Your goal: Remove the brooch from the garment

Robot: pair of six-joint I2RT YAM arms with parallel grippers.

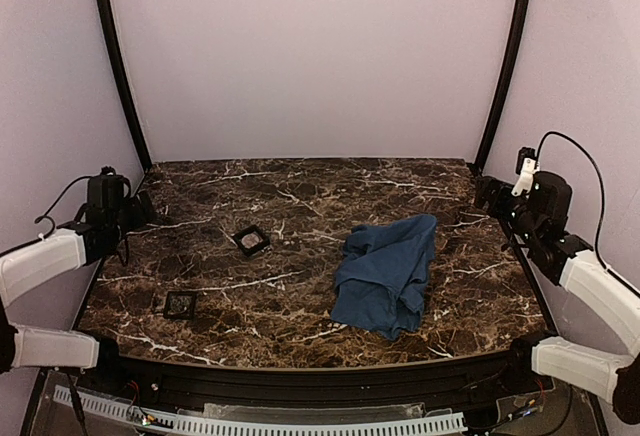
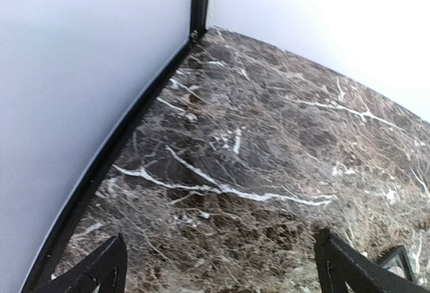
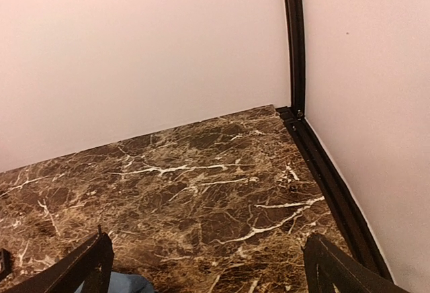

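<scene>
Your left gripper [image 2: 222,236] is at the left edge of the table [image 1: 300,196], its fingers wide apart, and it holds nothing. Your right gripper [image 3: 208,238] is at the far right, also wide apart and empty. The blue cloth [image 1: 385,274] lies crumpled right of the centre. The brooch [image 1: 250,242] shows as a pale spot inside the farther black tray [image 1: 262,234], left of the cloth and apart from it.

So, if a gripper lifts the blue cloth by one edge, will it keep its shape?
Probably not. The blue cloth lies crumpled in soft folds, so it is likely floppy and would hang down. It looks thin, so probably light. Pushed on the marble table, it may bunch up rather than slide whole.
</scene>
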